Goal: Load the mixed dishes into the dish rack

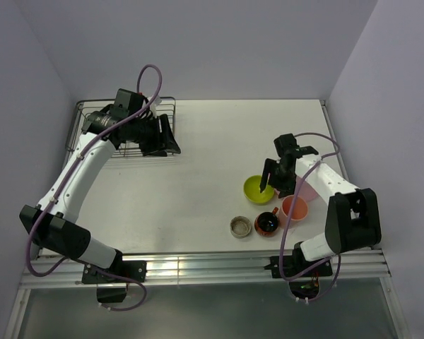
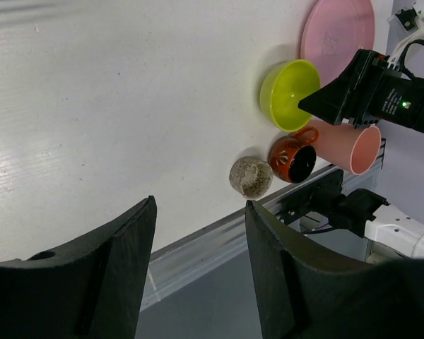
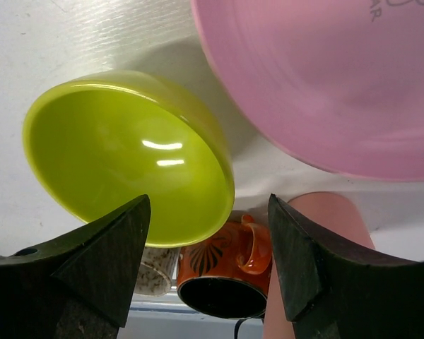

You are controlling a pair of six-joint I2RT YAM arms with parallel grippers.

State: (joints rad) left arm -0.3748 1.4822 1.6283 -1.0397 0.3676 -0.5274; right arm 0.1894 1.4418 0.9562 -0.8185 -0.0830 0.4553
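Lime-green bowl point(image 1: 258, 189) sits at the lower right of the worktop point(image 1: 198, 169), just below the right gripper point(image 1: 269, 176), whose jaws stand apart and empty. The dish rack point(image 1: 92, 111) lies far off at upper left, under the left gripper point(image 1: 160, 138), likewise open and holding nothing.

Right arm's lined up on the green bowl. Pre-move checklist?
1. Right gripper jaws open: ok.
2. Rim of lime-green round bowl between the jaws: ok.
3. Bowl clear of large flat pink plate and orange-red patterned mug: cannot tell, both close.
4. Dark wire dish rack free for loading: not ok, left gripper hangs over it.
5. Left jaws empty: ok.
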